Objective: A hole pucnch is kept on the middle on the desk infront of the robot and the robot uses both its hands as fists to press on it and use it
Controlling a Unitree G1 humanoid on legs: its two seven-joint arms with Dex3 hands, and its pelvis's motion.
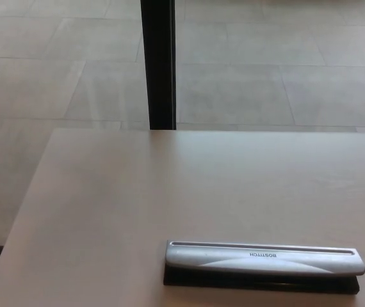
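You have the hole punch [264, 263] lying flat in the lower right of the frame, close to the bottom edge, its long axis running left to right across the picture. Its top is a long silver-grey lever bar with a dark slot line along the far edge, and the brand lettering near the middle reads upside down from where you look. Under the bar you see a black base, showing as a dark strip along the near side and at both ends. The right end of the punch stops just short of the right edge of the frame; the left end sits a little left of the frame's centre line. It rests on the desk [137, 204], a pale beige top whose far edge crosses the middle of the frame and whose left edge slants down toward the lower left corner. Beyond the desk, the upper half of the frame shows a floor of large grey tiles [285, 77]. A black vertical post [159, 64] stands in the upper centre-left, meeting the desk's far edge. Neither of your robot's hands shows in this view, so you cannot read how open they are or whether they hold anything.
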